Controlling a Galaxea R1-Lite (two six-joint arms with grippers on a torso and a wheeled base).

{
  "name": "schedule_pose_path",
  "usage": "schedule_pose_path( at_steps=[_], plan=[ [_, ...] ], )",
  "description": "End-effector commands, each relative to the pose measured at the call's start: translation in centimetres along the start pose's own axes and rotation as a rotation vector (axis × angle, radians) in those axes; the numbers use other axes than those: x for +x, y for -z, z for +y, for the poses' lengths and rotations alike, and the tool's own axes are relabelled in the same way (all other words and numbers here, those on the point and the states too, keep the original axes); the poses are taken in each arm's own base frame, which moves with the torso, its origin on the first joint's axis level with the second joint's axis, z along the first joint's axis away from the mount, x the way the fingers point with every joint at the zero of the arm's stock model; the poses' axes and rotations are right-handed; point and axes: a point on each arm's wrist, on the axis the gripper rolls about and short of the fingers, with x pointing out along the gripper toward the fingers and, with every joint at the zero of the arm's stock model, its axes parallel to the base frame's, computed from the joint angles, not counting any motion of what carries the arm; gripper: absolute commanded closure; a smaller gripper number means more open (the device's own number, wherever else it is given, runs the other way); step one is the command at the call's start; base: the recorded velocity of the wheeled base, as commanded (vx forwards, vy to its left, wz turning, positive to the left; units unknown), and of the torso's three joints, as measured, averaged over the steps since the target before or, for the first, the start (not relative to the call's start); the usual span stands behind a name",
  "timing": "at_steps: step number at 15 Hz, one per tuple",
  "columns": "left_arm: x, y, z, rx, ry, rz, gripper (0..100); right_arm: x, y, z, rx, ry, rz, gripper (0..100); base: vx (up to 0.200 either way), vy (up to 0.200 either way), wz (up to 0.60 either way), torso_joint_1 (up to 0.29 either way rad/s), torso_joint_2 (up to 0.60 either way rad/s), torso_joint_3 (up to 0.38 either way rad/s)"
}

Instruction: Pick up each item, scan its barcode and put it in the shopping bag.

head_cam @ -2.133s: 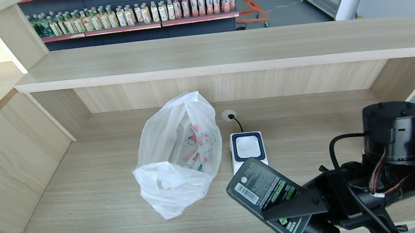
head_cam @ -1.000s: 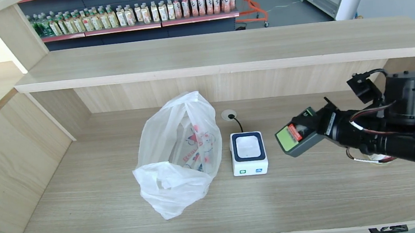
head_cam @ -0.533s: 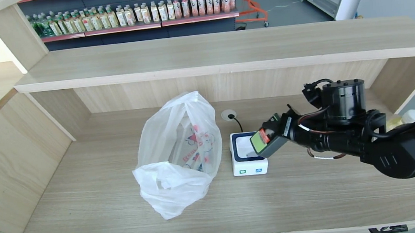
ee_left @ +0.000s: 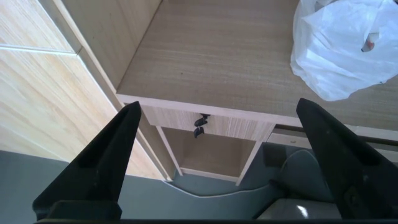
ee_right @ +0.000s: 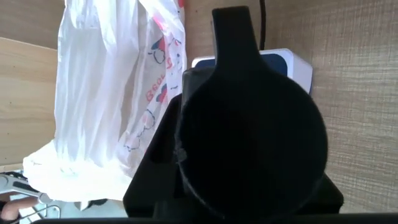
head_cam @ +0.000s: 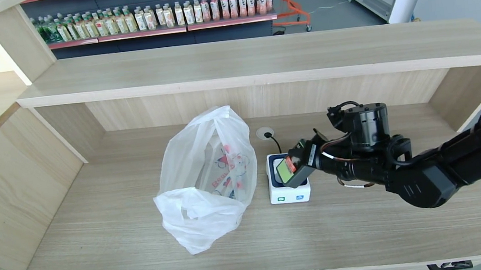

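Left gripper hangs off front edge of counter, fingers spread wide, empty. White shopping bag mid-counter. Scanner just right of bag. Dark pump bottle tilted over scanner window, clamped in right gripper.

We are watching three angles.
From the head we are looking down over the counter; both wrist cameras are catching the shopping bag.

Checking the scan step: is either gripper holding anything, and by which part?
The right gripper holds the dark green-labelled pump bottle by its wrist-side end, free end over the scanner. The left gripper is open, empty.
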Motion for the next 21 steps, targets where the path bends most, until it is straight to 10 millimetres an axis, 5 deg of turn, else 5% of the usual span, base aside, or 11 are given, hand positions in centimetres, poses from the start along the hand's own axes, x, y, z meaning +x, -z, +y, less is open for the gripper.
schedule_pose_path(
  at_steps=[1,3,5,7,8,10,12,17,21],
  plan=[
    [0.0,0.0,0.0,0.000,-0.001,0.000,0,0.6,0.7,-0.5,-0.011,0.022,0.019,100,0.000,0.000,0.00,0.000,0.00,0.000],
    [0.0,0.0,0.0,0.000,-0.001,0.000,0,0.6,0.7,-0.5,-0.011,0.022,0.019,100,0.000,0.000,0.00,0.000,0.00,0.000],
    [0.0,0.0,0.0,0.000,-0.001,0.000,0,-1.8,-2.2,2.4,0.003,-0.069,-0.078,100,0.000,0.000,0.00,0.000,0.00,0.000],
    [0.0,0.0,0.0,0.000,-0.001,0.000,0,-7.8,-6.1,6.8,-0.093,-0.202,-0.238,100,0.000,0.000,0.00,0.000,0.00,0.000],
    [0.0,0.0,0.0,0.000,-0.001,0.000,0,-10.3,-6.8,7.4,-0.271,-0.202,-0.300,100,0.000,0.000,0.00,0.000,0.00,0.000],
    [0.0,0.0,0.0,0.000,-0.001,0.000,0,-13.4,-6.5,6.9,-0.525,-0.158,-0.345,100,0.000,0.000,0.00,0.000,0.00,0.000],
    [0.0,0.0,0.0,0.000,-0.001,0.000,0,-17.3,-4.0,5.5,-0.643,-0.131,-0.317,100,0.000,0.000,0.00,0.000,0.00,0.000],
    [0.0,0.0,0.0,0.003,-0.001,0.000,0,-19.3,-0.7,3.6,-0.590,-0.122,-0.230,100,0.000,0.000,0.00,0.000,0.00,0.000],
    [0.0,0.0,0.0,-0.003,-0.001,-0.002,0,-19.3,-0.4,3.5,-0.430,-0.141,-0.205,100,0.000,0.100,0.00,0.001,0.00,0.001]
  ],
)
